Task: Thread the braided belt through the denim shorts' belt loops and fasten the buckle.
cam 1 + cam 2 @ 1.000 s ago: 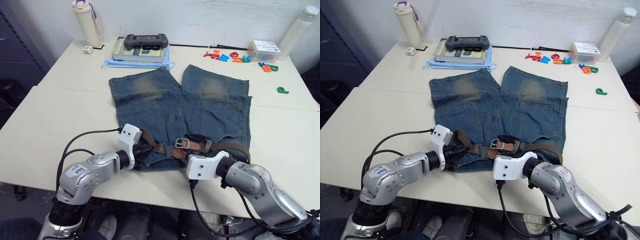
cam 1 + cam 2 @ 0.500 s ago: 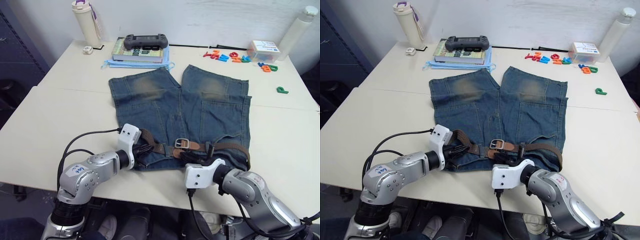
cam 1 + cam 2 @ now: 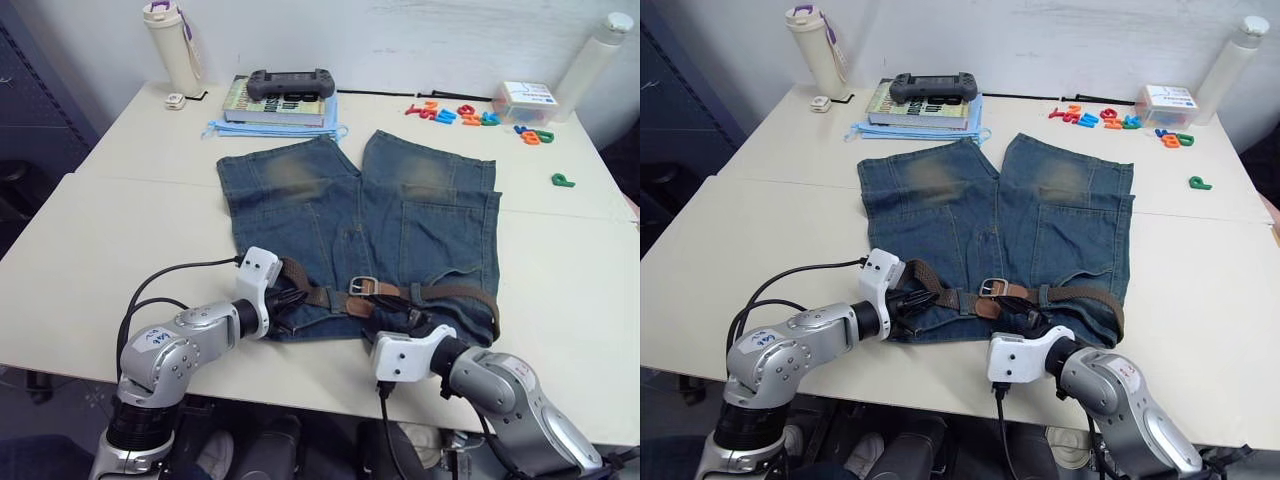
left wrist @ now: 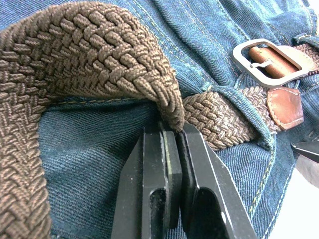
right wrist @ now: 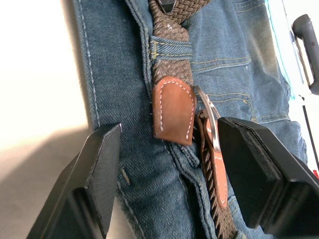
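Observation:
The denim shorts (image 3: 360, 220) lie flat on the table with the waistband towards me. Along the waistband runs the braided belt (image 3: 455, 293), passing under a belt loop (image 5: 171, 50). Its tan tip (image 5: 173, 109) lies beside the silvery buckle (image 3: 362, 286). At the waistband's left end my left gripper (image 4: 175, 133) is shut on the edge of a fold of the belt (image 4: 89, 55). My right gripper (image 5: 169, 130) is closing just short of the tan tip and the buckle (image 5: 212, 119), its fingers holding nothing.
At the back of the table, a game controller (image 3: 290, 82) rests on books beside a cream bottle (image 3: 172, 45). Coloured letters (image 3: 460, 113) and a small box (image 3: 528, 100) lie at the back right, with a green letter (image 3: 565, 180) nearer. The table's front edge runs just below the waistband.
My right gripper has drawn back from the belt near the buckle towards the table's front edge. The left gripper has kept its hold in place.

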You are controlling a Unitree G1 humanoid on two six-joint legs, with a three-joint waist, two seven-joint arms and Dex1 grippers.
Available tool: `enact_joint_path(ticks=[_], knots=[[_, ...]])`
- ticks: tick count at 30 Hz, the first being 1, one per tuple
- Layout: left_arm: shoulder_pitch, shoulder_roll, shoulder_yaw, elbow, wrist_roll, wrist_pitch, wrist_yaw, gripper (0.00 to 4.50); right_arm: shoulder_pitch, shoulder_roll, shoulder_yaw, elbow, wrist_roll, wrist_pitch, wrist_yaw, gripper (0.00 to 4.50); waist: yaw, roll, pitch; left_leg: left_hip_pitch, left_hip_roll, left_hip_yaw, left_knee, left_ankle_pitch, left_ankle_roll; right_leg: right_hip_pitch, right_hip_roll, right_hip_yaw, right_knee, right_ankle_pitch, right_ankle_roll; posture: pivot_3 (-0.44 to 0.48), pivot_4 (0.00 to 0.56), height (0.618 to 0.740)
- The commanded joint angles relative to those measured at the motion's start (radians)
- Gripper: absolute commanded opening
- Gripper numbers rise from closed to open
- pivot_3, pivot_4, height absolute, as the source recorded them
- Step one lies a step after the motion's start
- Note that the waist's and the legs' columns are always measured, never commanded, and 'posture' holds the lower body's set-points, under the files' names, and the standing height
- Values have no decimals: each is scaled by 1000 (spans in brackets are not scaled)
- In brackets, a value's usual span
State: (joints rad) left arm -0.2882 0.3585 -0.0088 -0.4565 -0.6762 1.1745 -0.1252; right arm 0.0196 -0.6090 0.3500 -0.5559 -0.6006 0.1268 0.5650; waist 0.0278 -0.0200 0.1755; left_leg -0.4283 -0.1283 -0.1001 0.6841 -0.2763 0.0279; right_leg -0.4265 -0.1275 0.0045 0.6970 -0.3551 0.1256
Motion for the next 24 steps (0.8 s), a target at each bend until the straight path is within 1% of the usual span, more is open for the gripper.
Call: enact_joint_path(ticks=[1,4,6,7,8,9,10,12,14,16,19,22,24], knots=[[-7,-7,-2,-32,0,-4,-24,0,1,6,-11,-13,-4,-11,10,19,0,0,0,0,0,0,0,0,0,0,0,0,0,0,0,0,150,667],[-5,-3,-5,-36,5,-14,-32,0,-1,6,-13,-23,-1,-8,18,19,0,0,0,0,0,0,0,0,0,0,0,0,0,0,0,0,150,667],[10,29,-20,-61,17,-64,-82,801,-10,8,-18,-39,7,-1,29,0,0,0,0,0,0,0,0,0,0,0,0,0,0,0,0,0,150,667],[17,46,-24,-74,21,-85,-105,1032,-14,9,-20,-46,10,2,35,0,-1,0,0,0,0,0,0,0,0,0,0,0,0,0,0,0,150,667],[26,65,-26,-87,25,-105,-129,1526,-17,10,-23,-50,12,4,39,0,-1,0,0,0,0,0,0,0,0,0,0,0,0,0,0,0,150,667],[37,85,-20,-103,25,-126,-156,1714,-20,10,-24,-52,12,5,42,0,-2,0,0,0,0,0,0,0,0,0,0,0,0,0,0,0,150,667],[50,107,-7,-115,21,-146,-184,2108,-21,9,-26,-53,12,4,45,0,-2,0,0,0,0,0,0,0,0,0,0,0,0,0,0,0,150,667],[84,156,28,-147,1,-201,-270,2677,-22,7,-31,-54,12,2,50,0,-3,0,0,0,0,0,0,0,0,0,0,0,0,0,0,0,150,667],[116,188,80,-178,-36,-239,-340,2677,-24,5,-34,-55,11,-1,54,0,-5,0,0,0,0,0,0,0,0,0,0,0,1,0,-1,0,150,667],[155,215,123,-212,-102,-258,-425,2677,-27,4,-37,-56,12,-4,57,0,-5,0,0,0,1,0,0,0,-1,-1,1,0,1,0,-1,0,150,667],[217,263,101,-234,-129,-284,-531,2677,-29,5,-39,-58,12,-8,61,0,-4,0,0,0,1,0,0,0,-1,0,0,0,0,-1,-1,0,150,667],[262,308,-1,-217,-19,-356,-572,2677,-27,6,-41,-62,11,-9,64,0,-4,0,0,0,1,0,0,0,0,0,0,0,0,-1,-1,0,150,667],[266,285,-63,-141,56,-387,-534,2677,-25,6,-46,-76,10,-2,70,0,-5,0,0,0,1,0,0,0,0,0,0,0,0,-1,-2,0,150,667]])
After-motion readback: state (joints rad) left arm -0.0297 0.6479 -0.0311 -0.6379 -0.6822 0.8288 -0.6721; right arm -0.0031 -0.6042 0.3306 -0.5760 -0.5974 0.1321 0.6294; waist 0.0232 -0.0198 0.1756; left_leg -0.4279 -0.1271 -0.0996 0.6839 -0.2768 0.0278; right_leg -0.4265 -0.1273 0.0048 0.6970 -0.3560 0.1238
